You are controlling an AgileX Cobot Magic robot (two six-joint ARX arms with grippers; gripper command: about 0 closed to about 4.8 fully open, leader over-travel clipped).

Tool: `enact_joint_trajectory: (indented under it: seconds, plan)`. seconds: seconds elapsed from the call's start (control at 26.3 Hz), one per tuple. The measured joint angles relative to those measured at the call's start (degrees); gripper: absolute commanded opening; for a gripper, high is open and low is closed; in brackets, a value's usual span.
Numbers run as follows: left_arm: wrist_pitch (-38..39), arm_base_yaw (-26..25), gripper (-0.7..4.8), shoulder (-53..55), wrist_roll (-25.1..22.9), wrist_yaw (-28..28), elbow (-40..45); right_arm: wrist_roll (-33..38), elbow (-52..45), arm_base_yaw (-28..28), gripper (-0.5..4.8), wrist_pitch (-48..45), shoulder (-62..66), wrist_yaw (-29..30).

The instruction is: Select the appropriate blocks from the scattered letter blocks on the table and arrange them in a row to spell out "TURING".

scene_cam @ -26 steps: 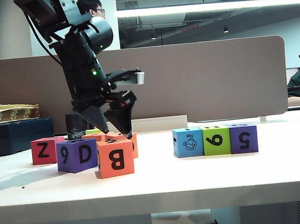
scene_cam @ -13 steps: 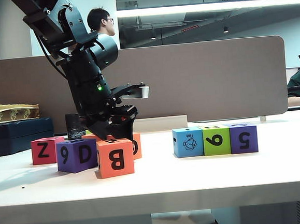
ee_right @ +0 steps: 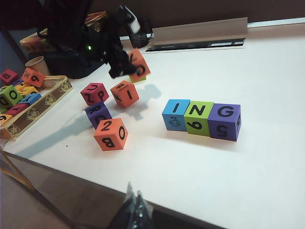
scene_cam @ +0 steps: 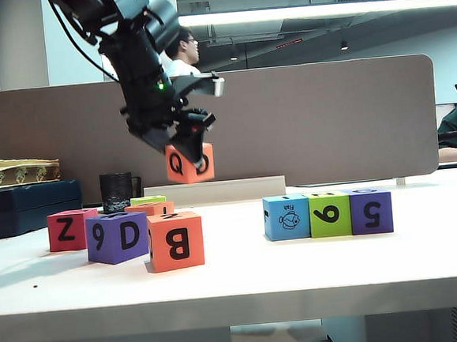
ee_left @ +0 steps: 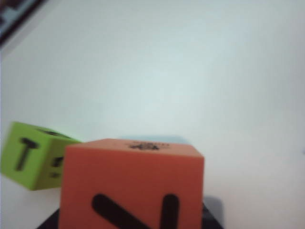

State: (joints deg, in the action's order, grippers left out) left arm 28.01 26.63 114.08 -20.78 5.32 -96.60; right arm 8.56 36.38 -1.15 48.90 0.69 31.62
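Note:
My left gripper (scene_cam: 186,152) is shut on an orange letter block (scene_cam: 188,164) marked Q and holds it well above the table (scene_cam: 245,277). The left wrist view shows that orange block (ee_left: 131,183) close up, with a lime green T block (ee_left: 32,155) on the table beneath. A blue fish block (scene_cam: 287,217), a lime green block (scene_cam: 330,214) and a purple block (scene_cam: 371,211) stand touching in a row; their tops read I (ee_right: 176,113), N (ee_right: 198,117), G (ee_right: 224,121). My right gripper (ee_right: 135,202) hangs shut over the front edge, far from every block.
Red Z block (scene_cam: 67,230), purple block (scene_cam: 119,237) and orange B block (scene_cam: 175,240) cluster at the left. A black cup (scene_cam: 116,192) stands behind them. A tray of spare blocks (ee_right: 28,98) sits off the table's left side. A brown-grey divider panel (scene_cam: 328,123) closes the back.
My left gripper came down behind the orange B block, shut on the orange Q block and lifted it up and slightly right. The right arm kept still.

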Motion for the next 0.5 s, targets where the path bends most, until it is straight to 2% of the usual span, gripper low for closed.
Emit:
enact_joint_trajectory:
  seconds: [0.08, 0.19, 0.42, 0.5]
  plan:
    - [-0.90, -0.94, 2.73, 0.00, -0.02, 4.92, -1.11, -0.02, 0.00, 0.00, -0.01, 0.00, 0.00, 0.00]
    - [-1.86, -3.63, 2.73, 0.02, 0.00, 9.42, -1.18, 0.00, 0.00, 0.00, -0.01, 0.00, 0.00, -0.02]
    - [-1.64, -10.93, 2.85, 0.09, 3.91, 11.04, -1.18, -0.02, 0.00, 0.00, -0.01, 0.00, 0.00, 0.00]
    - [-1.62, -13.05, 3.22, 0.07, 5.51, 11.02, -1.18, 0.00, 0.00, 0.00, -0.01, 0.00, 0.00, -0.02]
